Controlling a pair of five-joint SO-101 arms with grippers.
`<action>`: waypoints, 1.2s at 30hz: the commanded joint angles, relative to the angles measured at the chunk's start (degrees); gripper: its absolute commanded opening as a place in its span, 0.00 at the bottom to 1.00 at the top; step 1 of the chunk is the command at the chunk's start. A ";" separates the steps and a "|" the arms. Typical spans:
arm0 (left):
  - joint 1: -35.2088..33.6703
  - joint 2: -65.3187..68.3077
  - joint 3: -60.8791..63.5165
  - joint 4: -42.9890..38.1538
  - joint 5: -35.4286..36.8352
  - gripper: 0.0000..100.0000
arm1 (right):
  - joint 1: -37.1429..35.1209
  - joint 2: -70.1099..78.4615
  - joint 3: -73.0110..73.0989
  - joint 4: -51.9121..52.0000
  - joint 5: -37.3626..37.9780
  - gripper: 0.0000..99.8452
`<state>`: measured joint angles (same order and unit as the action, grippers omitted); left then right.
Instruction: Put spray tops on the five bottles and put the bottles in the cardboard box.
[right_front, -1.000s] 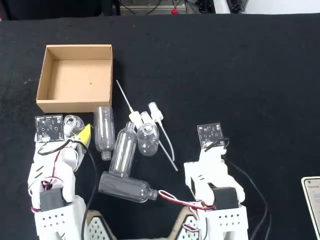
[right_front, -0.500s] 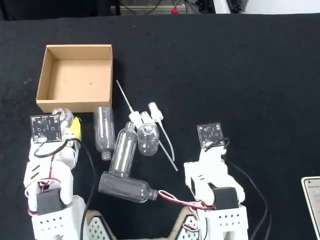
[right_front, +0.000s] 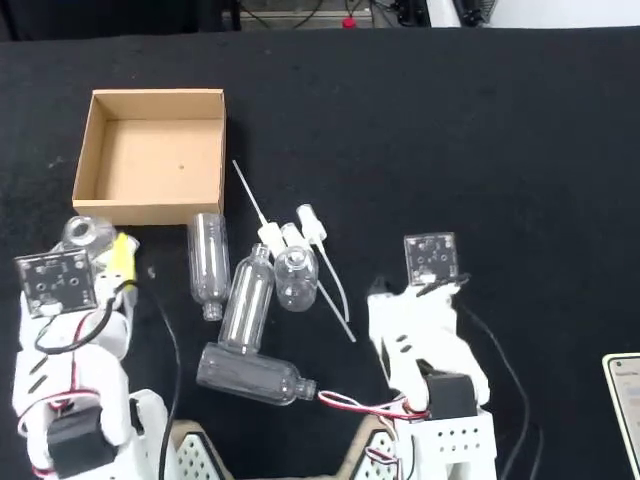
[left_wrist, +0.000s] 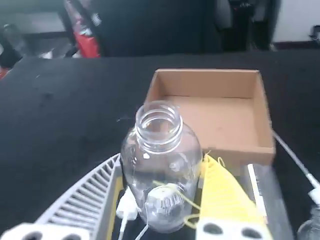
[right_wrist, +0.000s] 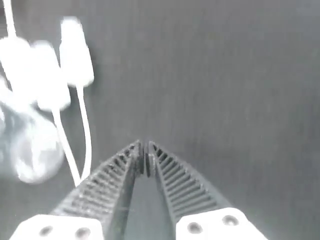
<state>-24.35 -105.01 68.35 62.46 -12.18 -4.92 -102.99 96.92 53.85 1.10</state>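
Moved leftward since before, an uncapped bottle (left_wrist: 160, 142) is clamped by the left gripper (left_wrist: 162, 170) near the empty box (right_front: 150, 211); the right gripper (right_wrist: 145, 151) is closed on nothing. Nothing is capped or boxed yet.

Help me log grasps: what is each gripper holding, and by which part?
Left gripper clamps a clear, uncapped plastic bottle by its body. Right gripper is shut, holding nothing.
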 joint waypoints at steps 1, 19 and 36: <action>-4.79 0.62 -1.63 1.41 -0.70 0.11 | 1.14 -5.58 -0.75 -9.14 3.52 0.02; -22.46 0.62 4.53 1.76 -2.02 0.11 | -4.04 0.84 -34.07 3.87 12.92 0.10; -22.02 0.53 6.46 1.23 -5.89 0.11 | -6.77 53.23 -55.25 -2.29 0.53 0.11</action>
<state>-46.33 -104.40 75.21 64.04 -17.89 -8.79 -52.88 45.67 54.37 1.63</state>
